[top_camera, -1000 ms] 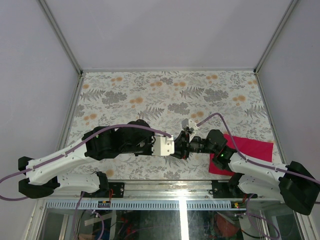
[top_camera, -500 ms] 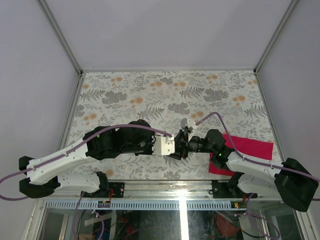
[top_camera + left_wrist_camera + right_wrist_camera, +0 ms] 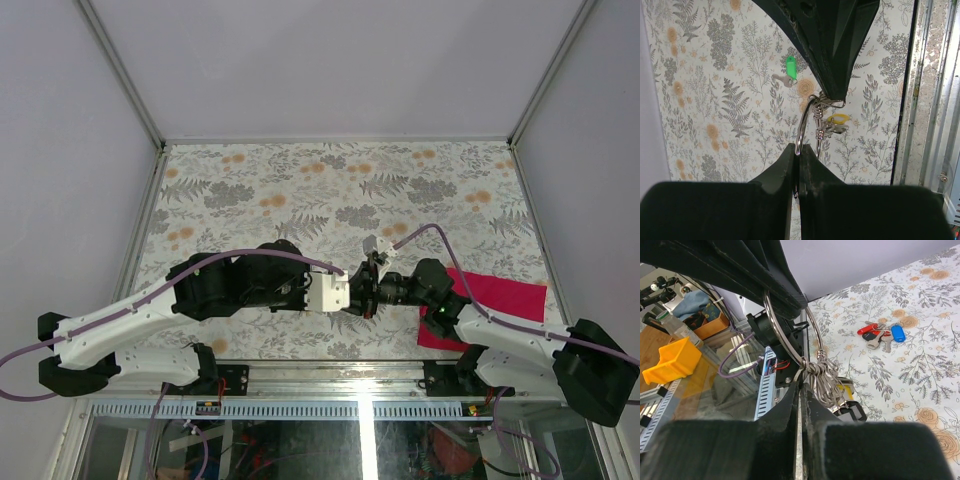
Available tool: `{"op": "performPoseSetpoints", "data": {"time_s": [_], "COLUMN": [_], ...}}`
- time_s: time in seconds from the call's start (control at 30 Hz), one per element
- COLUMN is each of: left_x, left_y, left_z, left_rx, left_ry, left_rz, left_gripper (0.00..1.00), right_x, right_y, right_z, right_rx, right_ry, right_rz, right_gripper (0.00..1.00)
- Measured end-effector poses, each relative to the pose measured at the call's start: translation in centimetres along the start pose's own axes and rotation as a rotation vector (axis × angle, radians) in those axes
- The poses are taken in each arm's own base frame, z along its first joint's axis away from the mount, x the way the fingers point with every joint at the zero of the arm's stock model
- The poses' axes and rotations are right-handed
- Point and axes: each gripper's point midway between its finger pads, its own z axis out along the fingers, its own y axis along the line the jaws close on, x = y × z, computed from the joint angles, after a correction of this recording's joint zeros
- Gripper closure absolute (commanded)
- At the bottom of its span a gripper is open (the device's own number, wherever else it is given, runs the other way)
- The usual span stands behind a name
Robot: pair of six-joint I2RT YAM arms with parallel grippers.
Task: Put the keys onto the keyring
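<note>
The keyring [image 3: 800,127] is a thin silvery wire ring held in the air between my two grippers, above the table's near edge. My left gripper [image 3: 796,147] is shut on its upper arc. My right gripper [image 3: 800,385] is shut on the keyring [image 3: 775,326] at the cluster of small rings, where a yellow tag [image 3: 845,388] hangs. In the top view the two grippers meet tip to tip [image 3: 362,287]. The green key [image 3: 790,66] lies on the table beyond the ring. The red key [image 3: 866,330] and the blue key [image 3: 897,333] lie together on the table.
A red cloth [image 3: 495,300] lies on the flowered table at the right, partly under the right arm. The table's metal front rail [image 3: 927,100] runs close beside the grippers. Walls close the table in on three sides.
My right gripper's jaws have closed on the keyring. Both arms have stayed almost where they were, with the right gripper shifted slightly.
</note>
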Motion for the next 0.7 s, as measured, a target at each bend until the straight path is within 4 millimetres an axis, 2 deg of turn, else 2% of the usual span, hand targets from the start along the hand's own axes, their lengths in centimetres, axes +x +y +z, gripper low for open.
{"op": "performPoseSetpoints", "data": {"time_s": [0.57,0.7], "left_x": [-0.2,-0.4], "left_y": [0.2,0.2], "left_z": [0.6,0.6], "left_rx": [-0.026,-0.038], "left_ry": [-0.034,-0.056], "left_rz": [-0.004,-0.015], "left_gripper": [1.00,0.95], "right_x": [-0.8,-1.1], "right_y": [-0.1,-0.2], "right_z": [-1.4,-1.5], "right_rx": [0.105,0.143], "right_ry": [0.035,0.066], "right_rz": [0.012,0.034], "right_gripper": [1.00,1.00]}}
